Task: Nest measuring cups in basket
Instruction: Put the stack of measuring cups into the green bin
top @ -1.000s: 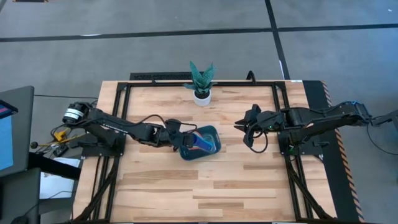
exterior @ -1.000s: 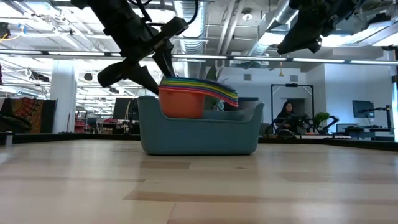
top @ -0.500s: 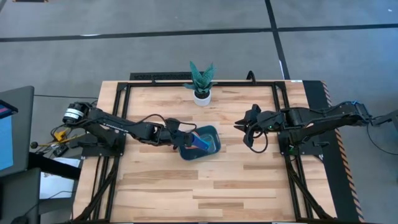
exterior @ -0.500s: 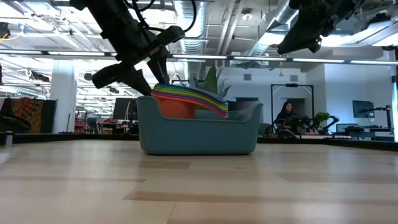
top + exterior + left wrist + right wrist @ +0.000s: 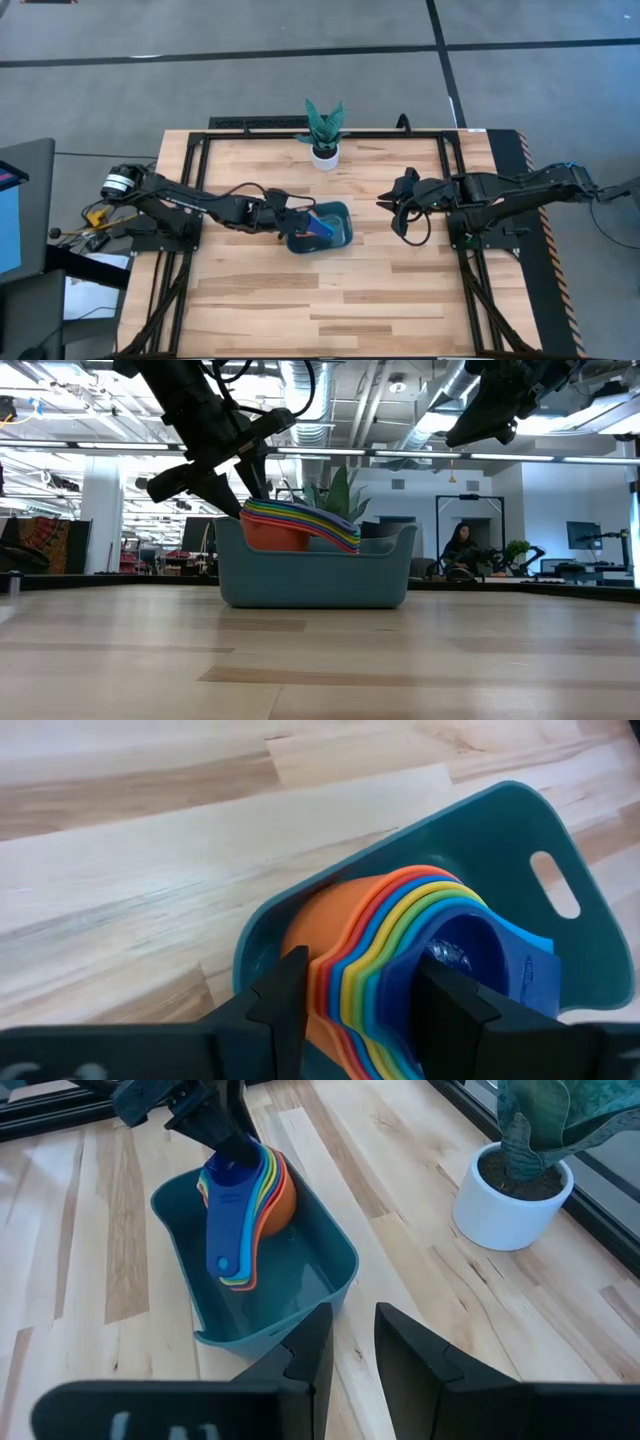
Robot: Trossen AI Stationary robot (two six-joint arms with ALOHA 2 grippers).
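The measuring cups are nested in one rainbow stack, orange outermost and dark blue innermost, and stand tilted inside the teal basket at mid-table. Their handles slant down toward the basket's floor. My left gripper reaches into the basket from the table's left and is shut on the stack. My right gripper hangs high above the table to the basket's right, fingers slightly apart, with nothing between them. My left gripper pinches the stacked cup walls at the rim, to one side of the handles. One finger lies outside the orange cup, the other inside the dark blue one. The fingers slant down from the table's left. The stack sits tilted; whether it touches the basket's floor is hidden.
A white pot with a green plant stands at the table's far edge, behind the basket. A black frame runs along the left, right and far sides. Bare wood lies in front of the basket. A person sits far off in the room.
My left gripper has tipped downward, and the cup stack has sunk deeper into the basket, its handles now slanting lower. The basket has slid slightly toward the table's left.
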